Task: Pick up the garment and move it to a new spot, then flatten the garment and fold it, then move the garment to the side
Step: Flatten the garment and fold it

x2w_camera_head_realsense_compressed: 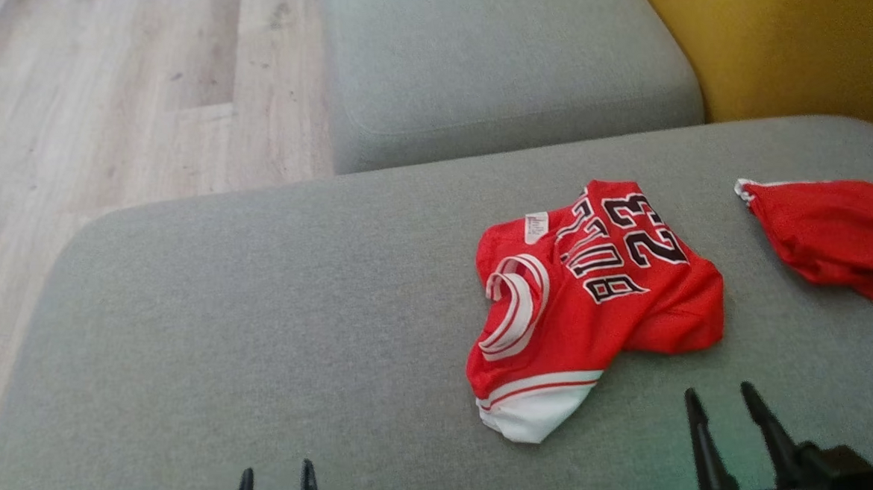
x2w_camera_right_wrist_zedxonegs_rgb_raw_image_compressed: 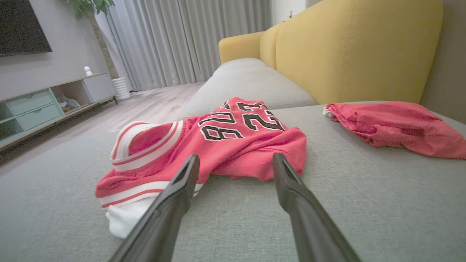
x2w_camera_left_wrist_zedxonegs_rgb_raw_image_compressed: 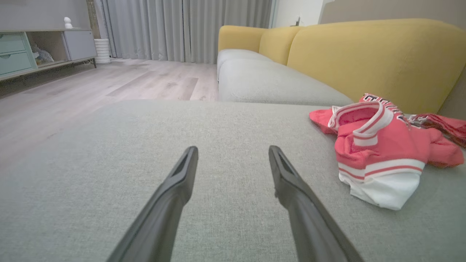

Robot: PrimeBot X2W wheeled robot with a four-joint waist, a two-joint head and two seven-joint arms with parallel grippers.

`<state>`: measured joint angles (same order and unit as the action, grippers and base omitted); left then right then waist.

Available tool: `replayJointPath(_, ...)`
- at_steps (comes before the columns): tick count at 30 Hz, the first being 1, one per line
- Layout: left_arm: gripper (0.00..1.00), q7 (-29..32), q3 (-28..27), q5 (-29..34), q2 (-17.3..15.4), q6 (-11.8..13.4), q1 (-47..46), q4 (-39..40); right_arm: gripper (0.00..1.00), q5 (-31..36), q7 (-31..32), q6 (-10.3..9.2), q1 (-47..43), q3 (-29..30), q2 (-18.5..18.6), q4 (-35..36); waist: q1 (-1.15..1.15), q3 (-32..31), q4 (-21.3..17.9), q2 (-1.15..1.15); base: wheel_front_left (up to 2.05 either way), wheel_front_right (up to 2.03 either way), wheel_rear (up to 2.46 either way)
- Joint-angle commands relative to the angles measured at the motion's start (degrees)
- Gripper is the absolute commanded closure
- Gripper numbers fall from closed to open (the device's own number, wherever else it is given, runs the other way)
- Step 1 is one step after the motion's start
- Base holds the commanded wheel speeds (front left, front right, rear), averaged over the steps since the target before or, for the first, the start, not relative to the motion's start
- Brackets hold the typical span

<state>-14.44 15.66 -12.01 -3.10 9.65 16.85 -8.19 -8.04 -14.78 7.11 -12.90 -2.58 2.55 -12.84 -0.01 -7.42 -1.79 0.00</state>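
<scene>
The garment (x2w_camera_head_realsense_compressed: 596, 296) is a red jersey with black-and-white lettering, white striped trim and a white hem, lying crumpled on the grey couch seat (x2w_camera_head_realsense_compressed: 261, 321), right of centre. From the left wrist it appears at the right (x2w_camera_left_wrist_zedxonegs_rgb_raw_image_compressed: 378, 149); from the right wrist it lies just beyond the fingertips (x2w_camera_right_wrist_zedxonegs_rgb_raw_image_compressed: 225, 142). My left gripper (x2w_camera_head_realsense_compressed: 277, 477) stands open at the bottom edge, well left of the jersey, holding nothing (x2w_camera_left_wrist_zedxonegs_rgb_raw_image_compressed: 233, 153). Close to the jersey's near edge, my right gripper (x2w_camera_head_realsense_compressed: 717, 394) is open and empty (x2w_camera_right_wrist_zedxonegs_rgb_raw_image_compressed: 236, 160).
A second red cloth (x2w_camera_head_realsense_compressed: 840, 239) lies at the seat's right edge. Another grey cushion (x2w_camera_head_realsense_compressed: 502, 62) sits behind, with the yellow backrest (x2w_camera_head_realsense_compressed: 791, 32) to the right. Wood floor (x2w_camera_head_realsense_compressed: 100, 106) lies to the left. A TV cabinet (x2w_camera_right_wrist_zedxonegs_rgb_raw_image_compressed: 40, 105) and curtains (x2w_camera_right_wrist_zedxonegs_rgb_raw_image_compressed: 182, 40) stand farther off.
</scene>
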Motion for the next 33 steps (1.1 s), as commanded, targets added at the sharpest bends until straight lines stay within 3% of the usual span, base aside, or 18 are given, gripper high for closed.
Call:
replayJointPath(1, 0.0, -0.55, -2.17, 0.59, 0.22, 0.48, -2.99, 2.18, 0.0, 0.59, -0.22, 0.37, 1.82, -1.83, 0.33, 2.12, 0.01, -0.85, 0.93, 0.0, 0.0, 0.0, 0.0)
replayJointPath(19, 0.0, -0.55, -3.74, 2.51, 0.22, 0.1, -2.73, 2.13, 0.0, 1.04, -0.22, 0.37, 2.04, -4.12, 0.32, 1.57, 0.01, -1.6, 2.08, 0.0, 0.0, 0.0, 0.0)
replayJointPath(33, 0.0, -0.56, -1.62, 2.65, 0.22, 0.1, -4.39, 1.31, 0.0, 1.26, -0.22, 0.37, 2.89, -5.0, 0.67, 1.73, 0.01, 0.71, 1.24, 0.0, 0.0, 0.0, 0.0)
